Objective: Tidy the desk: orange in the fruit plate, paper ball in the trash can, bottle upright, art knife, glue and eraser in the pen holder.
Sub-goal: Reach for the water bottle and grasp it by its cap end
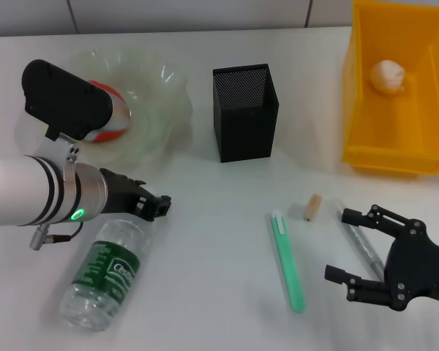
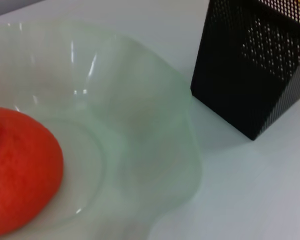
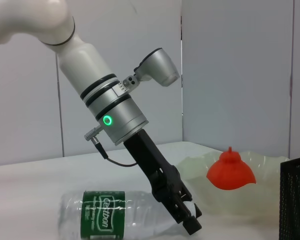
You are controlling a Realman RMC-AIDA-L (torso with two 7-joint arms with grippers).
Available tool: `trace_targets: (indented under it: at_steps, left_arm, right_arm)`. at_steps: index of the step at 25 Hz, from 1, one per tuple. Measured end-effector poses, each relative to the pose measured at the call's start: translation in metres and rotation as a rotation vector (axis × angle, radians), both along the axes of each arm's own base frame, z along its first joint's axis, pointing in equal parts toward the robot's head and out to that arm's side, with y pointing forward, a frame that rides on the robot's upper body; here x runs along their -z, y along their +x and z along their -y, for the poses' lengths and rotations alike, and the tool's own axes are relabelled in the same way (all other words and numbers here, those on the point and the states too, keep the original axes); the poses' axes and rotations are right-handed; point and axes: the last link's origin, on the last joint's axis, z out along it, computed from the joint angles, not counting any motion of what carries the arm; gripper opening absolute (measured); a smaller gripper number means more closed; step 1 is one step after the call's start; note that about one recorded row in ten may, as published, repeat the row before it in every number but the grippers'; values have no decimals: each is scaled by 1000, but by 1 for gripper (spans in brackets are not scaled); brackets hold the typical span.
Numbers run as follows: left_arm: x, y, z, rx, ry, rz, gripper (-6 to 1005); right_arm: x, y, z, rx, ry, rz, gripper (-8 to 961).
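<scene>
I see a white desk (image 1: 205,241) carrying fruit plate (image 1: 157,110), mesh pen holder (image 1: 245,113), yellow bin (image 1: 395,95), lying bottle (image 1: 106,274), green knife (image 1: 287,259), eraser (image 1: 312,208), pen-like stick (image 1: 362,245).

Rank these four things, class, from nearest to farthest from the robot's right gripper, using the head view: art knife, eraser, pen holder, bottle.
From the right gripper, low on the right:
1. Art knife, green, just to its left.
2. Eraser, small and tan, a little farther back.
3. Pen holder, black mesh, back at centre.
4. Bottle, lying on its side far left, at the left gripper.

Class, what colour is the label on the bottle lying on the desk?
Green with white lettering on the bottle; clearest in the right wrist view.
</scene>
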Motion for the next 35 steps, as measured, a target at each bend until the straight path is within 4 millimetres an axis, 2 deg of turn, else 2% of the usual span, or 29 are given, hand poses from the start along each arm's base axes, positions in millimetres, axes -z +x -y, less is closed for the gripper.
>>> trace_targets:
  at_steps: [3, 6, 16, 17, 22, 25, 35]
  left_arm:
    - [0, 1, 1, 9, -12, -11, 618]
    - [-1, 3, 3, 21, -26, -20, 471]
    - [-17, 15, 14, 128, -37, -32, 456]
    - [-23, 18, 15, 159, -34, -28, 454]
    - [-33, 16, 14, 191, -46, 28, 287]
    - [-37, 14, 14, 188, -39, 38, 215]
    - [-41, 26, 20, 152, -22, 33, -1]
  right_arm:
    - [0, 0, 0, 0, 0, 0, 847]
    - [0, 0, 0, 1, -1, 0, 847]
    - [-1, 0, 0, 8, -5, -3, 847]
    - [-1, 0, 0, 8, -5, -3, 847]
    - [-1, 0, -1, 9, -5, -4, 847]
    - [-1, 0, -1, 9, -6, -4, 846]
    - [-1, 0, 0, 17, -14, -11, 846]
